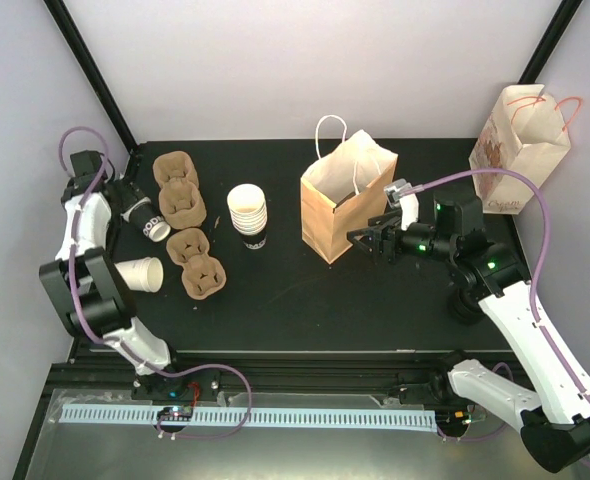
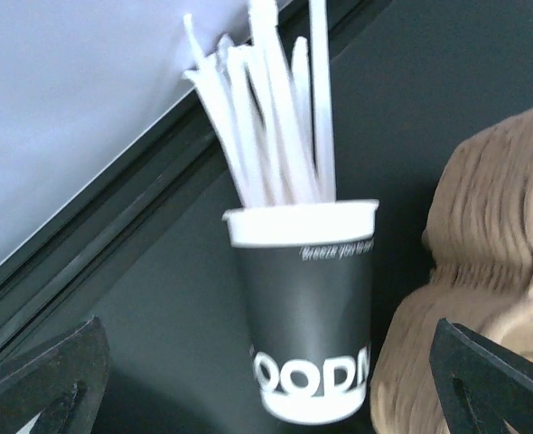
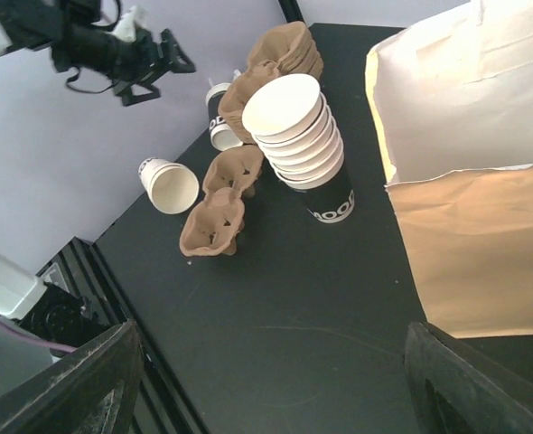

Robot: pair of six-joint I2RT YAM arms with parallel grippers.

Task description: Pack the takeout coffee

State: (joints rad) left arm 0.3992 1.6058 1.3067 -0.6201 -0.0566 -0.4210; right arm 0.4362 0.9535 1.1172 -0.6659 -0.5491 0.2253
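Left gripper (image 2: 266, 366), spread wide, faces the dark cup (image 2: 307, 316) of white sticks (image 2: 266, 117); closing off-centre could tip it and scatter them. Right gripper (image 1: 367, 243), also spread, hovers beside the brown paper bag (image 1: 340, 200). The stack of cups (image 1: 247, 210) stands unpacked near the bag.

Free room near, clutter left
The near strip of the black worktop (image 1: 315, 310) lies bare; the open brown paper bag (image 1: 330, 215) blocks the centre, a gap parts it from the stacked white paper cups (image 1: 247, 212), and brown moulded-pulp carriers (image 1: 187, 235) crowd the left.
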